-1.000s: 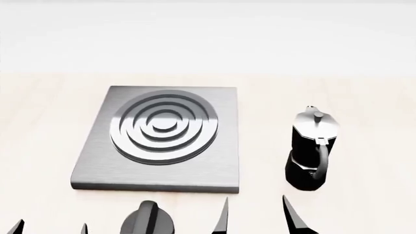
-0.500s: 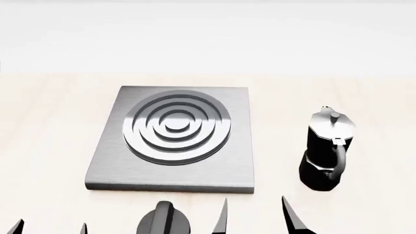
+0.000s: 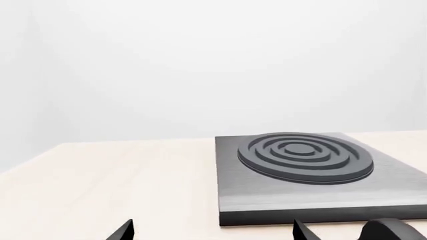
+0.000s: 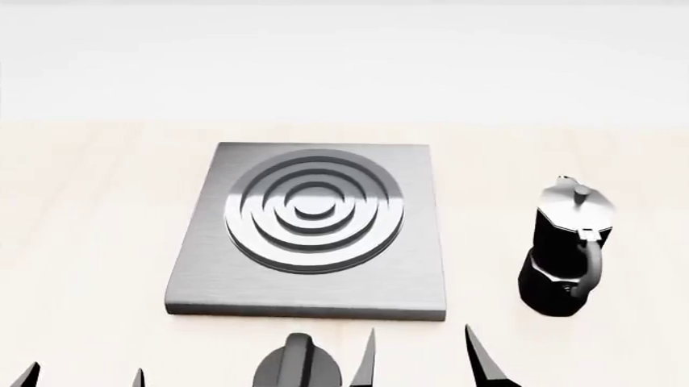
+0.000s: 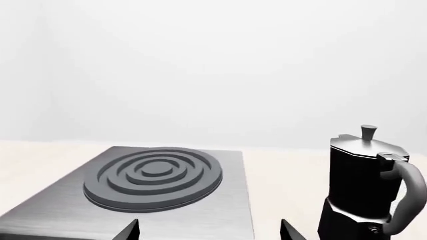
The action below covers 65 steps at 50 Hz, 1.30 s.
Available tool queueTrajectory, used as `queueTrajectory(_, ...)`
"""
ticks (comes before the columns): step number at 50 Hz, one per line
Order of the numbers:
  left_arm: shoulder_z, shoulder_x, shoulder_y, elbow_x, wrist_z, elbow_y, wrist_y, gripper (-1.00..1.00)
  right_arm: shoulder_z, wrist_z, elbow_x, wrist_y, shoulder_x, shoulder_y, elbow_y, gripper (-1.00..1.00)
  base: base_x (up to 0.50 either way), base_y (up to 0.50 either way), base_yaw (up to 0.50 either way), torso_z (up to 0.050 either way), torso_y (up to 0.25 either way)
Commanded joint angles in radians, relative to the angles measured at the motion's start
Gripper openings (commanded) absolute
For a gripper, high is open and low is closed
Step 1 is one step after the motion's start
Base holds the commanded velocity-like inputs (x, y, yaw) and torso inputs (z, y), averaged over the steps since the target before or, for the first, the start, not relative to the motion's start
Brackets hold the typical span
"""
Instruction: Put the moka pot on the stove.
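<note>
Pale wooden counter (image 4: 86, 210): black knob (image 4: 293, 363) fronts stove (image 4: 312, 234), moka pot (image 4: 567, 250) beside.

Things we can only see part of

We see just the fingertips (image 4: 475, 355) of both grippers, and the black knob (image 4: 298, 364) is cut off.

- The stove (image 4: 310, 230) lies flat on the counter (image 4: 86, 210), near the middle of the head view.
- The moka pot (image 4: 565, 250) stands upright on the counter to the stove's right, apart from it (handle turned toward the robot).
- A knob (image 4: 293, 364) sits just before the stove's near edge.
- The right pincer (image 4: 420, 359) is before the gap between stove and pot; the left pincer (image 4: 81, 377) lies well left of the knob.
</note>
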Motion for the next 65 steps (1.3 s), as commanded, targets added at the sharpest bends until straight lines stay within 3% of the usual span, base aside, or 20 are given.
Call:
queueTrajectory(1, 0.003, -0.003, -0.003, -0.003, -0.002, -0.002, 0.0, 1.0, -0.004, 0.007, 0.002, -0.002, 0.004, -0.001, -0.004, 1.0, 0.0, 0.08, 0.0, 0.0, 0.0)
queueTrajectory(65, 0.031, -0.017, -0.025, -0.011, -0.01, -0.016, 0.0, 1.0, -0.032, 0.027, 0.018, -0.024, 0.01, 0.015, 0.048, 1.0, 0.0, 0.04, 0.0, 0.0, 0.0)
